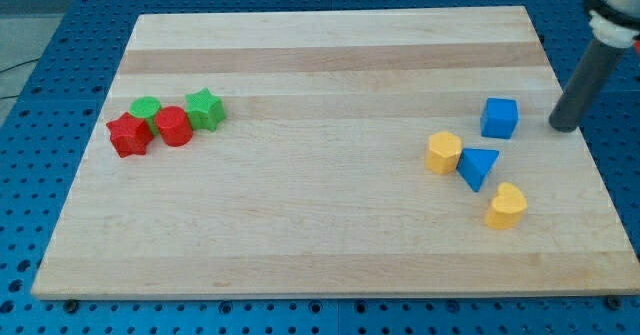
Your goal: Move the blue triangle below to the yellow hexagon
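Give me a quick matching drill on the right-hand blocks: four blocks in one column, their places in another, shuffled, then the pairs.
Things:
1. blue cube
2. blue triangle
3. yellow hexagon
4. yellow heart

Places:
A. lowest of the four in the view
B. touching the triangle, on its left in the view
C. closest to my tip, just to its left in the view
D. between the hexagon and the heart

Pairs: 1-C, 2-D, 3-B, 4-A
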{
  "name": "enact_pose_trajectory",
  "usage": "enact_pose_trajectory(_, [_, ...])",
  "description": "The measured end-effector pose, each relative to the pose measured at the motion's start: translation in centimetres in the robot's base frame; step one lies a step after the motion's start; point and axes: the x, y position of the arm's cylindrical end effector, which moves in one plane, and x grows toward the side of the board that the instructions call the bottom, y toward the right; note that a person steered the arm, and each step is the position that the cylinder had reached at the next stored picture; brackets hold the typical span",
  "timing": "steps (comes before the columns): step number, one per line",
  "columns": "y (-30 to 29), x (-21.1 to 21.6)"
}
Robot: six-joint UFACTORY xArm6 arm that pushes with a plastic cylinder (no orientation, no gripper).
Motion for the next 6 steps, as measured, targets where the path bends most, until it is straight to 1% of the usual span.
enact_pose_trajectory(2, [-11.8, -1.2])
enact_pose_trajectory(3, [-8.7, -0.1])
enact_pose_trajectory(4, [-8.3, 3.5])
enact_pose_trajectory(6, [-10.9, 6.9])
